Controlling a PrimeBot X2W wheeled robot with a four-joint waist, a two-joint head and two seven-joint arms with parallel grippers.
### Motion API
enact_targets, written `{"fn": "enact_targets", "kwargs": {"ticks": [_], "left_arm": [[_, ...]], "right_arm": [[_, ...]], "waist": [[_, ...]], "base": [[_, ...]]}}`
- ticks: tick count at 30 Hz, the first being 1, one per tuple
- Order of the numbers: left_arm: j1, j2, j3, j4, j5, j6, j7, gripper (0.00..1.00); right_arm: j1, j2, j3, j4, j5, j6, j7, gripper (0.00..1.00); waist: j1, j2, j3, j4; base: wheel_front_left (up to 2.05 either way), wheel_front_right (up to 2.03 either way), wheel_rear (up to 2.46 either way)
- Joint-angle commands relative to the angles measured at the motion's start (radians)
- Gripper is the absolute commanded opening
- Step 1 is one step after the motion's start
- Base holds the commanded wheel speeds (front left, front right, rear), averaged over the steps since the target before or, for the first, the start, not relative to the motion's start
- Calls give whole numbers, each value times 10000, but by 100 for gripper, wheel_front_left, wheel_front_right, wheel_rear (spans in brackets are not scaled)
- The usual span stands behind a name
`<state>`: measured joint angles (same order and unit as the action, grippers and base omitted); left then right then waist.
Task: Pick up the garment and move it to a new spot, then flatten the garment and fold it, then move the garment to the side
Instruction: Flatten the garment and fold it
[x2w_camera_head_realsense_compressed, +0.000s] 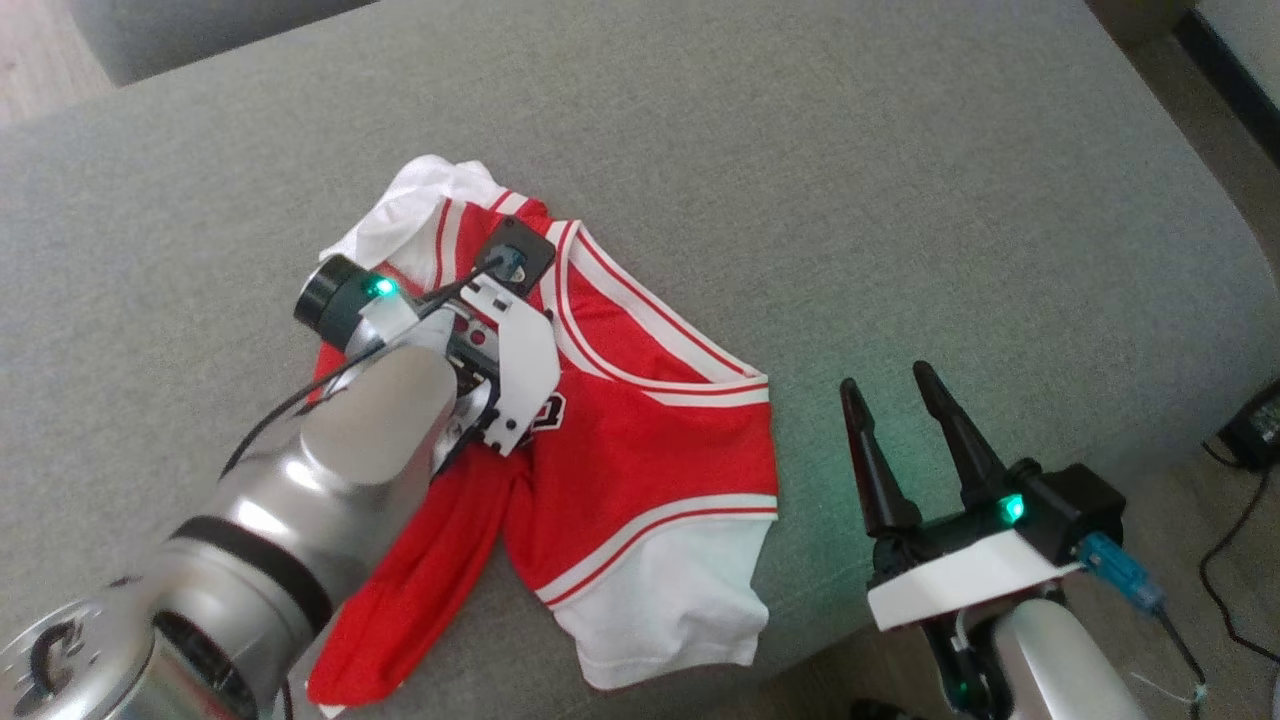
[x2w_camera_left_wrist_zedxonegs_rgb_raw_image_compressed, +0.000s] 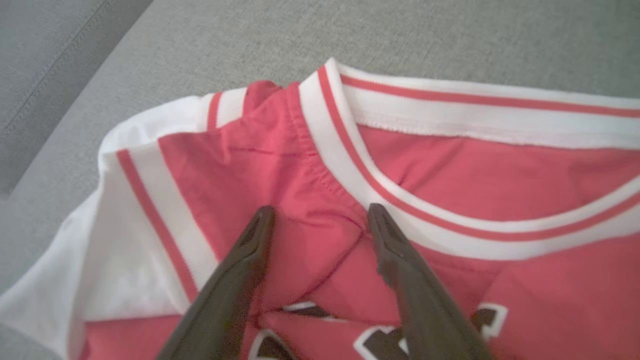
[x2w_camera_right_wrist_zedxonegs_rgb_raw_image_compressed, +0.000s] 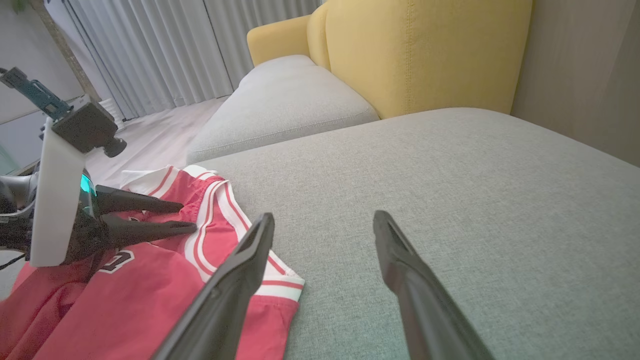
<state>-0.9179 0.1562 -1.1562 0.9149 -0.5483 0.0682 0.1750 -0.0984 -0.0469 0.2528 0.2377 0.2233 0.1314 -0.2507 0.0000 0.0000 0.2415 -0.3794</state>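
My left tool (x2w_camera_left_wrist_zedxonegs_rgb_raw_image_compressed: 320, 215) is poised over the garment (x2w_camera_head_realsense_compressed: 640, 440). Its two fingers (x2w_camera_left_wrist_zedxonegs_rgb_raw_image_compressed: 400, 260) are apart, with the tips over red cloth just beside the white-and-red striped collar (x2w_camera_left_wrist_zedxonegs_rgb_raw_image_compressed: 345, 160). I cannot tell whether they touch the cloth. The garment, a red jersey with white bands, lies rumpled on the grey cushion (x2w_camera_head_realsense_compressed: 900, 150), partly folded on itself, with dark white-edged lettering (x2w_camera_head_realsense_compressed: 548, 412) near that tool. My right tool (x2w_camera_head_realsense_compressed: 883, 378) is off the garment's right side, near its white part, above bare cushion. Its fingers are apart and hold nothing. A yellow backrest (x2w_camera_right_wrist_zedxonegs_rgb_raw_image_compressed: 425, 55) stands beyond the garment.
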Motion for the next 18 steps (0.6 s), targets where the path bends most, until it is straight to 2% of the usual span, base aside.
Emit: {"fn": "enact_targets", "kwargs": {"ticks": [1,2,3,4,7,9,13,14,18], "left_arm": [[-717,102,191,81,26,-50,-27,100],[-759,61,158,254,49,-97,-96,77],[-763,5,119,429,48,-185,-131,25],[-753,-47,72,598,47,-283,-163,0],[-746,-155,14,1056,11,-479,-297,0],[-832,-179,88,1306,-32,-437,-539,0],[-1209,-142,421,1682,-113,31,-1429,0],[-1209,-142,421,1682,-113,31,-1429,0],[-1859,10,929,1963,-196,838,-2731,0]], "right_arm": [[-426,-33,210,-332,118,-7,-111,100],[-454,-33,185,-331,133,-7,-111,100],[-465,-33,162,-329,146,-7,-111,100],[-468,-33,152,-323,146,-7,-111,100],[-473,-33,171,-317,150,-7,-111,100],[-477,-33,176,-319,158,-7,-111,100],[-494,-33,213,-304,163,-7,-111,100],[-494,-33,213,-304,163,-7,-111,100],[-568,-33,285,-320,172,-7,-111,100]], "waist": [[0,0,157,-77],[0,0,186,-90],[0,0,216,-101],[0,0,236,-112],[0,0,289,-148],[0,0,304,-164],[0,0,316,-213],[0,0,316,-213],[0,0,405,-297]], "base": [[0,0,0],[0,0,0],[0,0,0],[0,0,0],[0,0,0],[0,0,0],[0,0,0],[0,0,0],[0,0,0]]}}
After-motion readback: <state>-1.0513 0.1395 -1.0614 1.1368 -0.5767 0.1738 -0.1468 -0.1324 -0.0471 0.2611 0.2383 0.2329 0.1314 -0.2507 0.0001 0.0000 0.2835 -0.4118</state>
